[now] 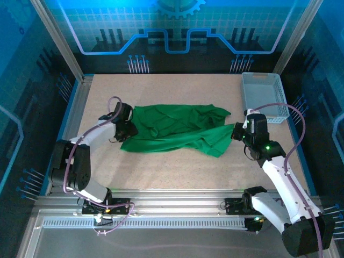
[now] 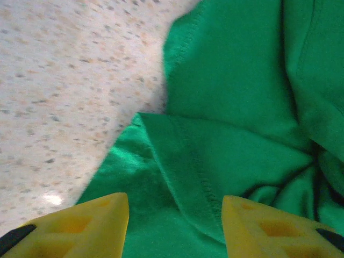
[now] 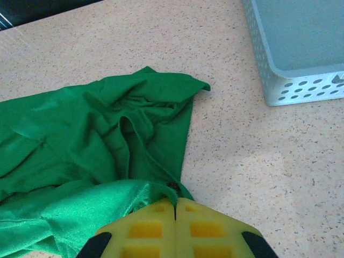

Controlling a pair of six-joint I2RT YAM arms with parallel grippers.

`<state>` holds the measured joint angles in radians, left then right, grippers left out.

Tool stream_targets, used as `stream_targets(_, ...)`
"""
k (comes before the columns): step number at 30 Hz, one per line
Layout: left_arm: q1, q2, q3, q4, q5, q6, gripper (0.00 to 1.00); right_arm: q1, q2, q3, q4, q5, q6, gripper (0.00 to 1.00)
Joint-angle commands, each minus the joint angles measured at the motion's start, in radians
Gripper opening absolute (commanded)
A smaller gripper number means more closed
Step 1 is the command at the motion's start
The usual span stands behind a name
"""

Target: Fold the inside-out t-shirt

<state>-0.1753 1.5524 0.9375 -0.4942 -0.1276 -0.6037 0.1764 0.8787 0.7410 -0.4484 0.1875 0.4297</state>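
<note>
- Tabletop (image 1: 177, 166): the shirt (image 1: 177, 129) lies crumpled across its middle.
- Shirt: light and limp, likely to slide and bunch; best taken by hems or corners.
- Right hand (image 3: 175, 207): closed, pinching the shirt's right edge.
- Left hand (image 2: 174, 215): open over a stitched hem.

The t-shirt (image 3: 80, 134) is plain bright green, the table (image 3: 258, 161) beige with fine darker flecks, the hole-patterned basket (image 3: 301, 91) perhaps white under bluish light, and the fingers (image 3: 145, 228) yellow.
</note>
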Motion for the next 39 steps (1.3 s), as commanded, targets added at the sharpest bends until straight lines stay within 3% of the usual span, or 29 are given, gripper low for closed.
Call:
stream_targets(1,-0.015,0.037,0.0,0.036,0.078,-0.019,0.5,-0.013,-0.013,-0.005,-0.002,-0.032,0.015,0.0)
stream_targets(7,-0.025,0.123,0.016,0.087,0.107,-0.02,0.45,-0.013,-0.004,0.0,0.004,-0.042,0.018,0.0)
stream_targets(13,-0.002,0.103,0.085,0.056,0.096,0.014,0.09,-0.015,-0.021,0.033,-0.055,0.043,0.001,0.0)
stream_targets(16,0.064,-0.002,0.102,0.039,0.102,0.022,0.03,-0.037,-0.083,0.046,-0.079,0.109,-0.021,0.0)
stream_targets(19,0.112,-0.131,0.093,0.047,0.127,-0.008,0.03,-0.077,-0.153,0.05,-0.089,0.134,-0.003,0.0)
stream_targets(23,0.112,-0.232,0.031,0.097,0.143,-0.05,0.12,-0.098,-0.198,0.04,-0.088,0.143,0.02,0.0)
stream_targets(27,0.112,-0.151,-0.006,0.109,0.21,-0.05,0.14,-0.097,-0.172,0.015,-0.081,0.109,0.034,0.0)
stream_targets(31,0.113,-0.017,-0.021,0.115,0.305,-0.049,0.28,-0.099,-0.159,-0.024,-0.074,0.085,0.05,0.0)
stream_targets(34,0.112,0.019,-0.042,0.113,0.279,-0.05,0.41,-0.101,-0.161,-0.026,-0.099,0.123,0.059,0.0)
stream_targets(39,0.111,0.001,-0.053,0.118,0.209,-0.034,0.43,-0.111,-0.172,-0.012,-0.128,0.164,0.065,0.0)
